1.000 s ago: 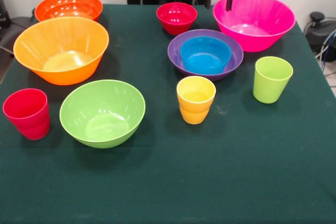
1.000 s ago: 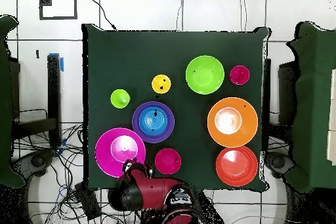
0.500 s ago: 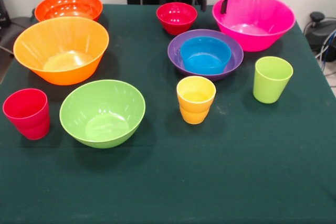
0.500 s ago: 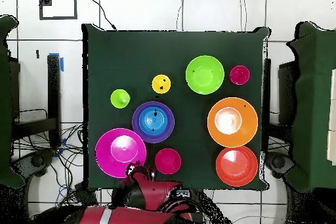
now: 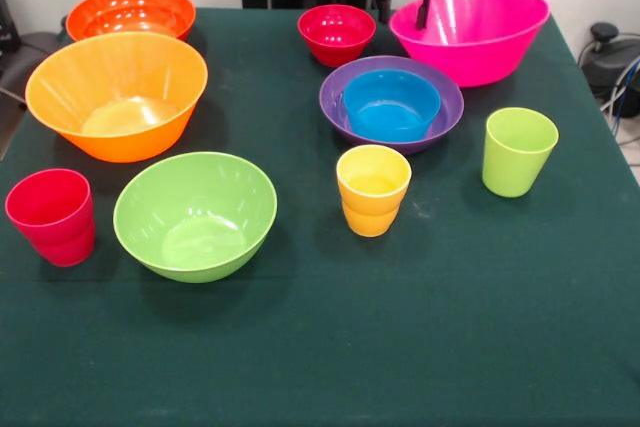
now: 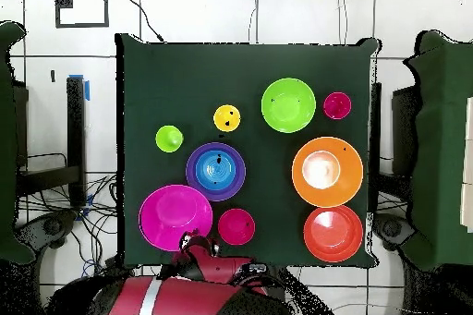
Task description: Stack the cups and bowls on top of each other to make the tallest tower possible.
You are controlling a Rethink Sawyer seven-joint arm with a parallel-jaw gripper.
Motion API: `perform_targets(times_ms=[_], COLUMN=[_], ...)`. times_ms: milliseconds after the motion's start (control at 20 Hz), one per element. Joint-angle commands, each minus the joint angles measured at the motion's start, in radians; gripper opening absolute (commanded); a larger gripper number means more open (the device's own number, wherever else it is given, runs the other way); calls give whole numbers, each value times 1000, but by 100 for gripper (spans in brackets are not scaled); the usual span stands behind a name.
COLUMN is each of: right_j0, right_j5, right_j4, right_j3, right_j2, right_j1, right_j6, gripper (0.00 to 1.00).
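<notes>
My gripper (image 5: 404, 9) hangs at the table's far edge, its fingers apart and astride the far-left rim of the large pink bowl (image 5: 475, 37), one finger inside and one outside. The pink bowl is tipped, its right side raised. The tower is the small blue bowl (image 5: 390, 105) nested in the purple bowl (image 5: 331, 99). The small red bowl (image 5: 336, 33) stands left of the gripper. The yellow cup (image 5: 372, 189), lime cup (image 5: 518, 151) and red cup (image 5: 52, 215) stand apart. In the overhead view the gripper (image 6: 196, 242) is at the pink bowl's (image 6: 174, 217) lower edge.
The lime green bowl (image 5: 195, 214), light orange bowl (image 5: 117, 94) and red-orange bowl (image 5: 130, 10) stand on the left half of the green table (image 5: 400, 347). Cables and dark gear (image 5: 610, 57) lie off the right edge.
The gripper has moved left along the far edge. The pink bowl has shifted left with it and tipped, its right rim now raised. Nothing else has moved.
</notes>
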Motion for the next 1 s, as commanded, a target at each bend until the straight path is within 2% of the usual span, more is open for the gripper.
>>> perform_targets(times_ms=[50,200,650,800,1000], right_j0=[14,15,11,21,30], right_j5=[-62,-36,128,171,188], right_j4=[2,11,68,89,105], right_j3=[-97,-84,-22,-36,-69], right_j2=[57,69,133,136,131], right_j1=[70,43,-126,-148,-138], right_j6=[146,149,168,163,153], gripper=[100,100,100,100,100])
